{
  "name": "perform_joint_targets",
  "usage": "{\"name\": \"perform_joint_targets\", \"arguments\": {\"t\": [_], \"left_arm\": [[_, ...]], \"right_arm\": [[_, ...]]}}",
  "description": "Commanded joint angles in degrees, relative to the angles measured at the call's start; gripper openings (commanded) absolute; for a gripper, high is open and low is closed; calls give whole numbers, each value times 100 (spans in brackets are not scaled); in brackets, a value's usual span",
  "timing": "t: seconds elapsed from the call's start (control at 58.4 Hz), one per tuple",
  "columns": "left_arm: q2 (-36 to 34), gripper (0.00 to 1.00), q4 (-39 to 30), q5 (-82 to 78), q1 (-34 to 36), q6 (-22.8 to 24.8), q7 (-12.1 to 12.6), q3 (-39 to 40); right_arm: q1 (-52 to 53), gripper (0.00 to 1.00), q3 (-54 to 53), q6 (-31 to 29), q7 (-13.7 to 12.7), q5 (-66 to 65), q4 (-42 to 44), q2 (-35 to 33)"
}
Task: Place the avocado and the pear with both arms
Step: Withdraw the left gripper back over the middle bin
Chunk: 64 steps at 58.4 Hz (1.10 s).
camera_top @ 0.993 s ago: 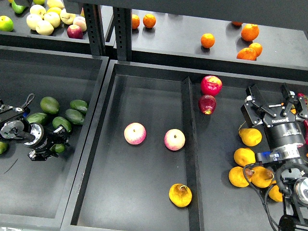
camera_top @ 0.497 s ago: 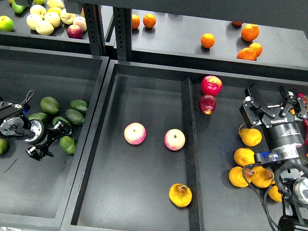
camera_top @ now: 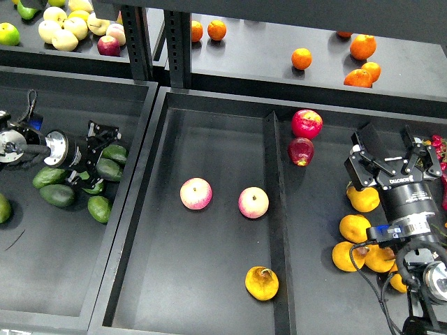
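Several dark green avocados lie in the left bin point(camera_top: 42, 279). One avocado point(camera_top: 99, 208) lies alone below my left gripper point(camera_top: 96, 157). That gripper is open and empty, lying sideways over the cluster, with two avocados point(camera_top: 110, 168) just past its fingertips. The bruised golden pear point(camera_top: 262, 283) lies in the centre tray point(camera_top: 209, 132), near its front right corner. My right gripper point(camera_top: 390, 155) is open and empty. It hovers above the cleaner yellow pears point(camera_top: 363, 198) in the right compartment.
Two pink-yellow apples point(camera_top: 196, 193) point(camera_top: 253, 202) lie mid-tray. Two red apples point(camera_top: 306, 123) sit past the divider point(camera_top: 274, 209). Oranges point(camera_top: 362, 47) and pale apples point(camera_top: 64, 29) are on the back shelf. More yellow pears point(camera_top: 354, 227) lie below my right gripper.
My left gripper let go of an avocado low in the left bin, then moved up and right to the avocado cluster. My right gripper shifted slightly left.
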State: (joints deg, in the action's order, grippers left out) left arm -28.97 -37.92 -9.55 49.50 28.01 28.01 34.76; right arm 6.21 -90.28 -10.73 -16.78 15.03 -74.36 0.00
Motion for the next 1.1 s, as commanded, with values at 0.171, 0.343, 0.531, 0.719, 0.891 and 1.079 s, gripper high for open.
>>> {"name": "perform_joint_targets", "arguments": {"t": [0.171,0.343,0.531,0.719,0.891,1.079], "left_arm": [[366,99,-365,1201,-626,-1,-1,1410],[927,99,-725,1368,-1398,-1,-1,2657],[1982,99,-1138,1483,-2146,-1,-1,3879],[2668,99,-1639,1509,-2919,-1,-1,4355],[2897,99,-1991,1615,-3605,-1,-1,4495],[2897,99,-2246,1615,-4027,-1,-1,4636]], "right_arm": [[-357,100,116,-368,-45,0,36,0],[-533,100,194,-535,-45,0,44,-8],[-744,100,414,-947,-54,-18,176,-246],[-858,100,748,-1492,-185,-53,378,-659],[-823,100,1117,-1727,-466,-123,633,-1151],[-533,100,1785,-1727,-695,-676,712,-1933]]}}
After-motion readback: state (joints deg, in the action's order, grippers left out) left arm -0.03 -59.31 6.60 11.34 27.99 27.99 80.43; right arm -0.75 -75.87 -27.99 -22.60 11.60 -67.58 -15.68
